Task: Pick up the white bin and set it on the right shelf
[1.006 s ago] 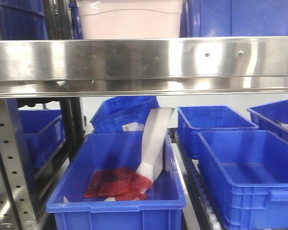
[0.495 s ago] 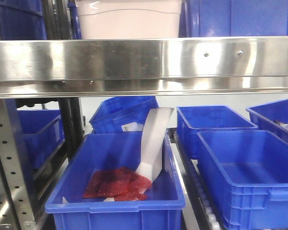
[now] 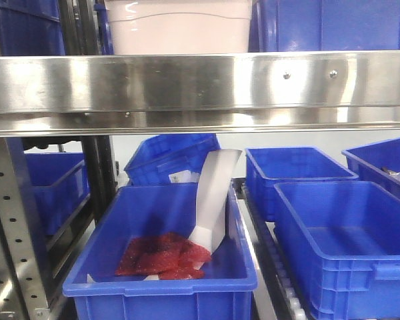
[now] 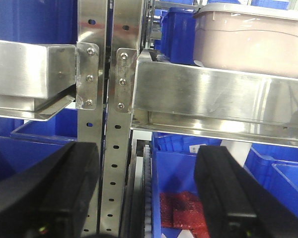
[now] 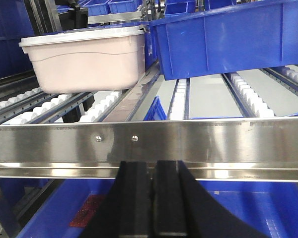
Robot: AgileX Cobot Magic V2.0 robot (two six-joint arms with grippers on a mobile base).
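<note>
White bin (image 5: 84,59) upright — long axis along right shelf (image 5: 213,134) rail.

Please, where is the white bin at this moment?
In the front view the white bin stands at the top, left of centre, on the shiny steel shelf, with a blue crate close at its right.

Blue crates and contents, lower and upper tiers

Front blue crate (image 3: 160,288) holds flat red packets (image 3: 161,255) and a white curved sheet (image 3: 215,197) leaning tilted, its lower end touching the packets. Behind it, a tilted blue crate (image 3: 170,159). To the right, an empty near crate (image 3: 347,253) with a rear crate (image 3: 297,168) just behind. Left-hand crate (image 3: 53,190) lies behind the upright. A large upper crate (image 5: 228,37) sits on white roller tracks (image 5: 248,91).
</note>
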